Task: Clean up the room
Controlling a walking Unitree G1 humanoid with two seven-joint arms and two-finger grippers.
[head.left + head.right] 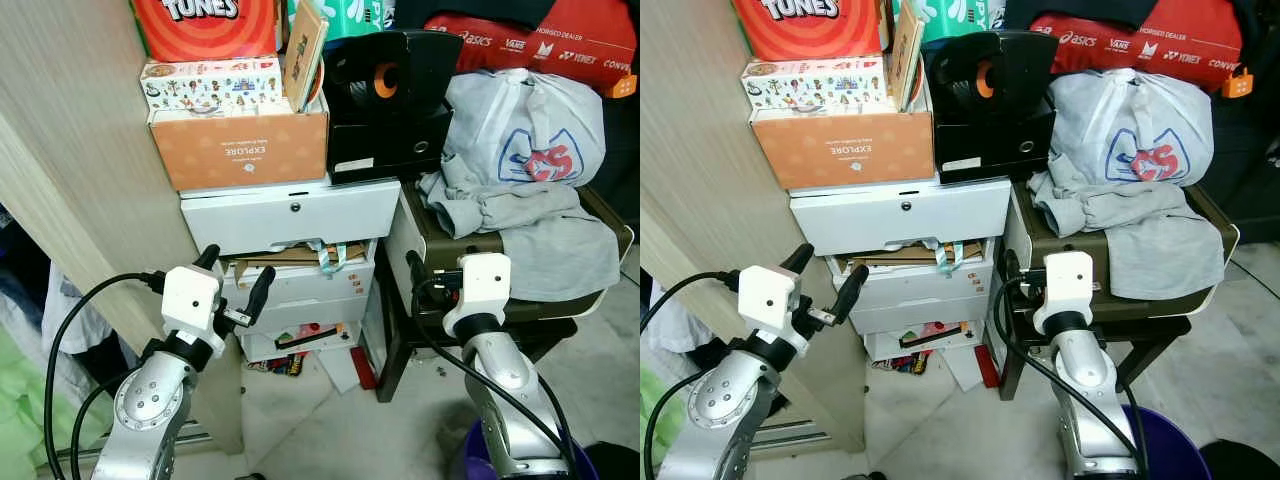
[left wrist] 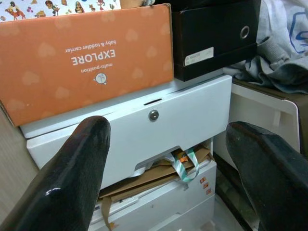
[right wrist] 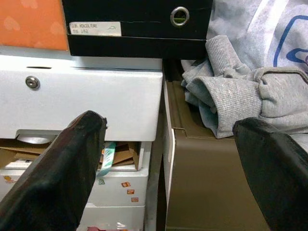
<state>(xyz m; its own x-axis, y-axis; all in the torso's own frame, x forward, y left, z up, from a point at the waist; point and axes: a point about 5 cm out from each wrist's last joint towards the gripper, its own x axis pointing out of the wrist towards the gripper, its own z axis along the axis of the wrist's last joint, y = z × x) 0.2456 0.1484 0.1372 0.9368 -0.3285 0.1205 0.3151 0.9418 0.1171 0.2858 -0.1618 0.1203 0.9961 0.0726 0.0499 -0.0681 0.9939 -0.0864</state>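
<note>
On the brown stand, grey clothes heaped.

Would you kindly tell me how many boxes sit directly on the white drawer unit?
2: the orange box on the left, the black box to its right. Others behind may be hidden.

Two silver robot arms are reaching toward a cluttered stack, the left gripper and the right gripper each showing two black fingers spread apart. Four white drawers are sitting one above another. One orange box marked "EXPLORE" is resting on top, carrying one patterned carton and one red "TUNES" box. One black file box is standing beside it. One grey garment and one white plastic bag are lying on one brown case.
</note>
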